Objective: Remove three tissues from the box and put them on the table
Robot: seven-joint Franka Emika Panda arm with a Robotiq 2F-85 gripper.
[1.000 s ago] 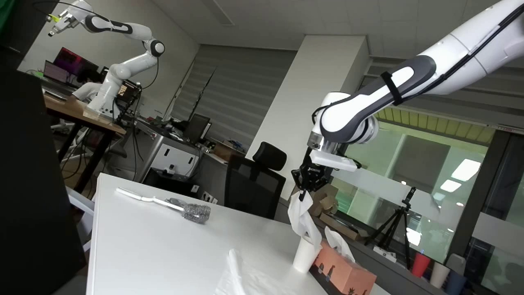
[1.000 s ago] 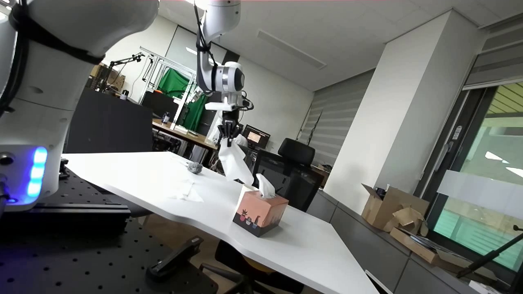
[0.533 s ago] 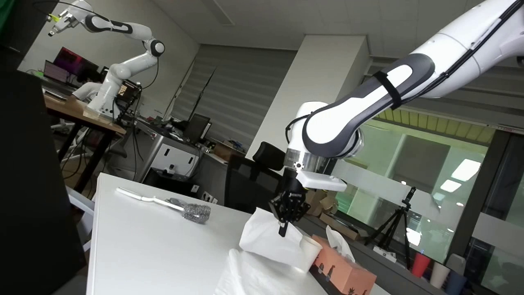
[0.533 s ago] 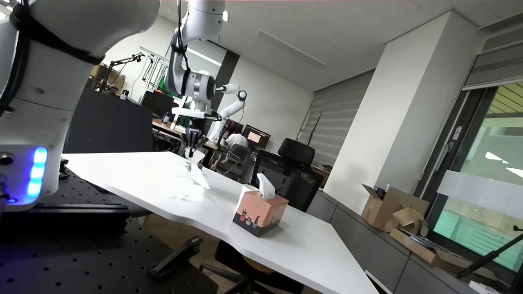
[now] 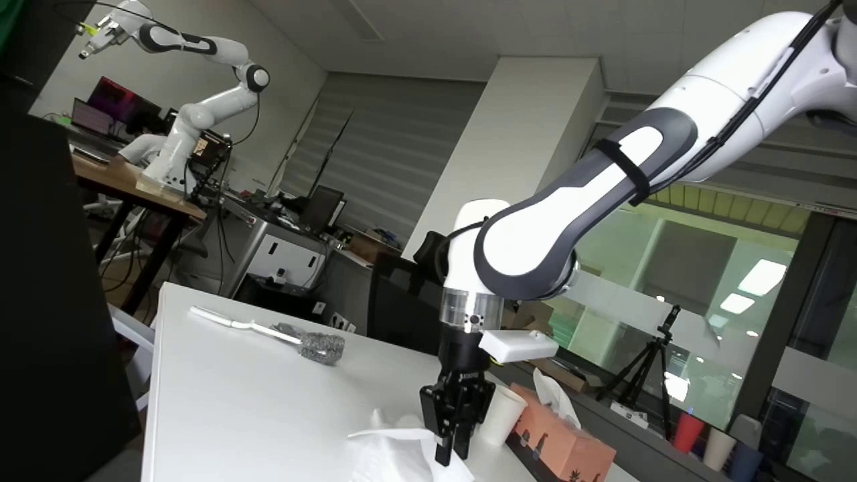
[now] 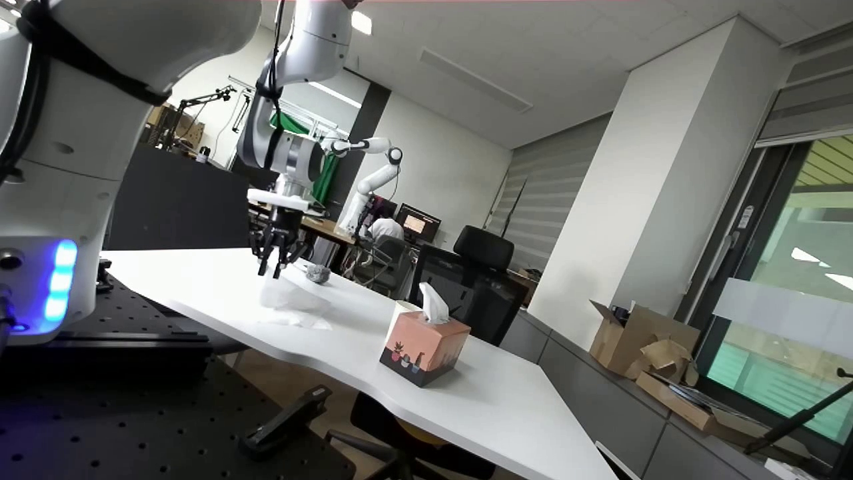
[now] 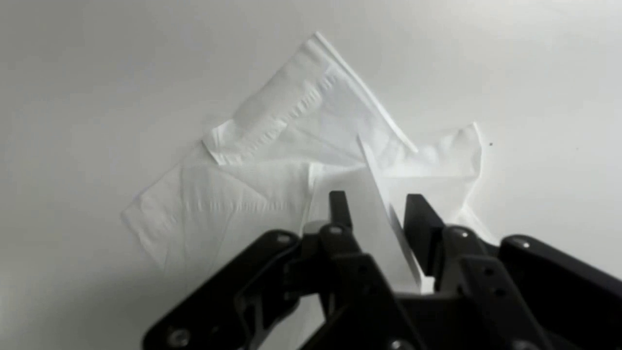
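The orange and dark tissue box [image 5: 566, 445] stands on the white table; it also shows in an exterior view [image 6: 426, 347]. A white tissue [image 5: 554, 402] sticks up from its top. Loose white tissues [image 5: 392, 458] lie overlapping on the table, also in an exterior view [image 6: 293, 310] and the wrist view [image 7: 228, 214]. My gripper [image 5: 452, 456] points down just over this pile; it also shows in an exterior view [image 6: 269, 272]. In the wrist view my gripper's [image 7: 376, 196] fingers are apart. A raised tissue fold runs between them, near the right finger. How many tissues lie there is hard to tell.
A white cup [image 5: 501, 416] stands right beside the tissue box. A white-handled brush with a grey head [image 5: 321, 348] lies toward the table's far side. An office chair [image 6: 480, 267] stands at the table's edge.
My gripper carried a tissue away from the box side, over the pile, and lowered it there. The fingers were shut on the tissue and are now open. The box has not moved.
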